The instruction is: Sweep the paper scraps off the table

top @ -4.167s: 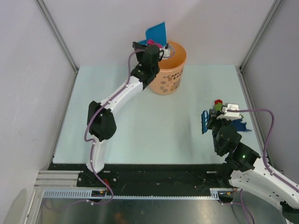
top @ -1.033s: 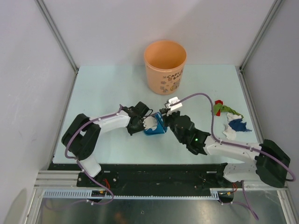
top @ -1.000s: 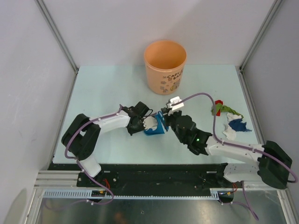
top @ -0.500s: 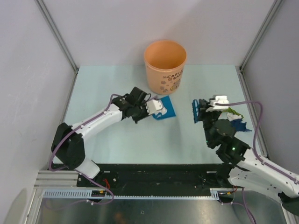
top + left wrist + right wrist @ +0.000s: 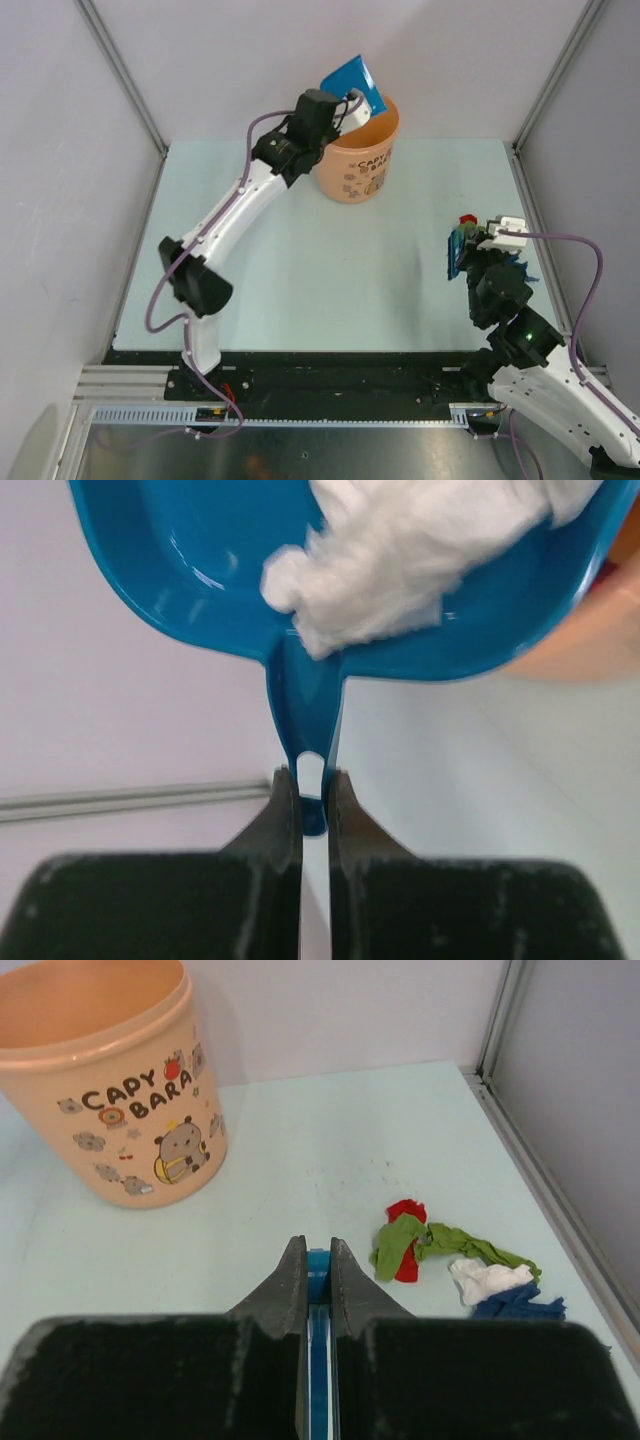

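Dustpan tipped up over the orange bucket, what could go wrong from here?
1. The white scrap sits in the dustpan, held high near the rim of the bucket; it may fall outside.
2. The left gripper pinches only the thin handle end, so the pan could swivel.
3. The other scraps lie close to the right edge of the table; the brush in the right gripper might scatter them.
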{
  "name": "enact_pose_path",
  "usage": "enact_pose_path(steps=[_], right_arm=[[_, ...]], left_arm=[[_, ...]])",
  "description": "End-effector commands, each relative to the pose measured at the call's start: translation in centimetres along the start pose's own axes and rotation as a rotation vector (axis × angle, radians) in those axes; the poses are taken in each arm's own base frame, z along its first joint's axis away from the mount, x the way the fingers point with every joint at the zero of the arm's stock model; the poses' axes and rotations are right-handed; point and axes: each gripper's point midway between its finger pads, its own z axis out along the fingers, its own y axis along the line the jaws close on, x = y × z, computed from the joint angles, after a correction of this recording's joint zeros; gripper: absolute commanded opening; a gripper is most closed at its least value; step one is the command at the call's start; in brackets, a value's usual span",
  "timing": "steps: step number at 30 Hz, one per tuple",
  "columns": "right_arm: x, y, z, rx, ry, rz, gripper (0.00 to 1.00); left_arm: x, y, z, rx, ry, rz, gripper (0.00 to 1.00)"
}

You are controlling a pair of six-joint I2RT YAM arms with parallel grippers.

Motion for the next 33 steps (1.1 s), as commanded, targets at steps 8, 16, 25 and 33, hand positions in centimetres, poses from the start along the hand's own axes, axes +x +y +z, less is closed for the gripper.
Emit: enact_pose_path(steps=[8,16,25,33], right_arm=[[1.2,0.8,0.1,-0.039,0.037,-0.004,0.00],[1.5,1.5,0.1,-0.074,0.043,0.022,0.00],[2.3,1.5,0.6,-0.053,0.053,-0.016,0.00],[0.1,0.2,5.0,0.113,-0.082,-0.286,0.00]], left_arm=[[-1.5,11.7,0.5,-0.590,0.375,0.443,0.00],[-1.8,12.5,-0.5,-0.795,0.439,0.640,0.00],[-1.2,11.6,-0.1,-0.798,0.417,0.645,0.00],[1.0,8.1,-1.7,-0.498,0.154,0.182,0.00]])
